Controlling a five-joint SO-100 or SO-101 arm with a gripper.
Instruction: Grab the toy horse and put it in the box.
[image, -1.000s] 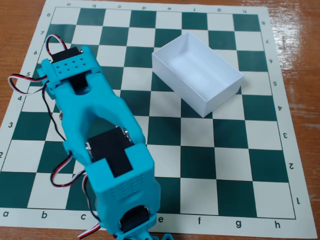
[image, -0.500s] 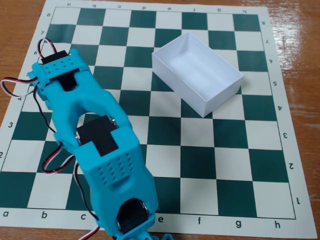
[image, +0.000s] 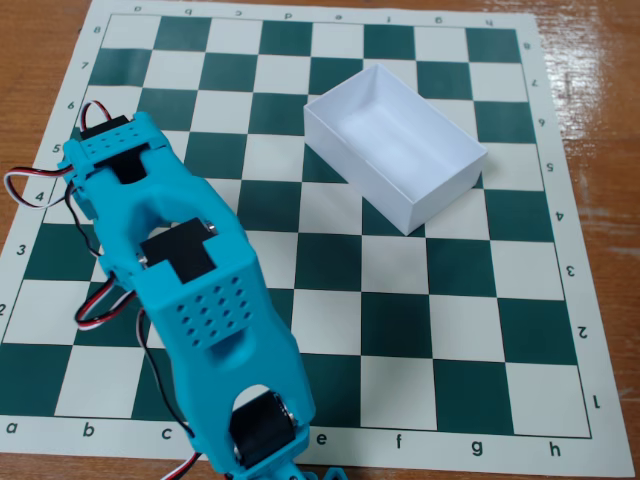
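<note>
The white lidless paper box (image: 395, 150) lies tilted on the chessboard's upper right part, and what shows of its inside is bare. The toy horse is not visible anywhere; it is hidden or out of view. My cyan arm (image: 190, 290) stretches from the upper left down to the bottom edge over the board's left side. Its lower end, with a black motor (image: 262, 428), runs out of the frame at the bottom. The gripper's fingers are hidden beneath the arm's upper left end, so they do not show.
The green-and-white chessboard mat (image: 420, 300) lies on a wooden table (image: 600, 60). Red, white and black servo wires (image: 40, 185) loop out at the arm's left side.
</note>
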